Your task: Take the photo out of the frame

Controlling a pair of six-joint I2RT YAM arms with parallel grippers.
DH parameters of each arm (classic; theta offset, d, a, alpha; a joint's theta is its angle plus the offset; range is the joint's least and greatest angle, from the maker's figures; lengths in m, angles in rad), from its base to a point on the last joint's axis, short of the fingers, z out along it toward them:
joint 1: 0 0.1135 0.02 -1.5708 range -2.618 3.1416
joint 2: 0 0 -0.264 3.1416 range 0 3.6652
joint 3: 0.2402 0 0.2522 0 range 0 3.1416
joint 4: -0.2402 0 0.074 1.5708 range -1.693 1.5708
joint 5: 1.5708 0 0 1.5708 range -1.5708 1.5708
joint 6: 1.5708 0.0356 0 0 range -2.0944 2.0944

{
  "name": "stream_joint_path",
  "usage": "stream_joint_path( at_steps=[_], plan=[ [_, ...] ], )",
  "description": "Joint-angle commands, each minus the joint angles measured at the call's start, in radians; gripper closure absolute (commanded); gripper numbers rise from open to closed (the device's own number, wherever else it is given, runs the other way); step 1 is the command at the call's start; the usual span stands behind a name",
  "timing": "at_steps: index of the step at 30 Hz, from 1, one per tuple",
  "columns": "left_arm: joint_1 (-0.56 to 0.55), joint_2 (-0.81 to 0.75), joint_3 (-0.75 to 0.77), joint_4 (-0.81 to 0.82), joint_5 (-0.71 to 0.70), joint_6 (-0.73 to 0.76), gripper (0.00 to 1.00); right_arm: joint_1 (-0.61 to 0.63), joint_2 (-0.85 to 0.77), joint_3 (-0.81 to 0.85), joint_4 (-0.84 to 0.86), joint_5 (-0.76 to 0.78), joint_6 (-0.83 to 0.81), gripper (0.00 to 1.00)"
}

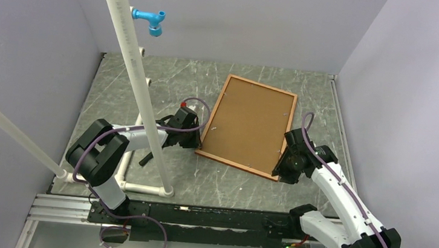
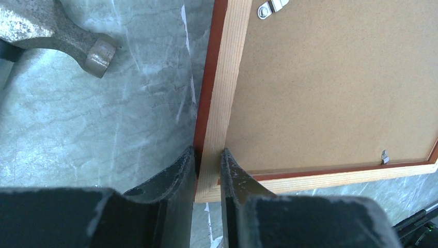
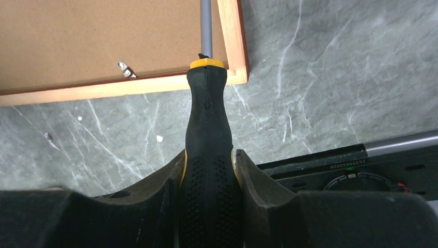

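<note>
The frame [image 1: 236, 166] lies face down on the grey marble table, a thin reddish-brown border with pale wood on its back. The photo shows only its brown backing board [image 1: 247, 123]; the print side is hidden. My left gripper [image 2: 209, 165] is shut on the frame's side rail [image 2: 227, 77] at its near left corner, one finger on each side of the wood. My right gripper [image 3: 209, 170] is shut on a black and yellow screwdriver [image 3: 208, 129]. Its grey shaft [image 3: 206, 31] reaches over the frame's near right corner. Small metal tabs [image 3: 124, 68] hold the backing.
A hammer's grey metal head [image 2: 51, 36] lies on the table left of the frame. A white pipe stand [image 1: 132, 61] rises in front of the left arm, with a blue fitting [image 1: 149, 20] up high. Grey walls close in three sides. A black rail [image 1: 196, 216] runs along the near edge.
</note>
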Motion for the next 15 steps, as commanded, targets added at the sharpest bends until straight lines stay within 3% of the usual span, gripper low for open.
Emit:
stream_joint_path(
  at_steps=[1, 10, 15],
  plan=[
    [0.0, 0.011, -0.012, -0.024, -0.004, 0.019, 0.87, -0.008, -0.012, -0.021, 0.038, -0.059, 0.011, 1.0],
    [0.0, 0.015, -0.012, -0.021, 0.004, 0.02, 1.0, -0.01, -0.028, -0.027, 0.086, -0.085, -0.012, 1.0],
    [-0.001, 0.018, -0.009, -0.021, 0.004, 0.021, 1.0, -0.009, -0.022, 0.001, 0.05, -0.088, -0.028, 1.0]
  ],
)
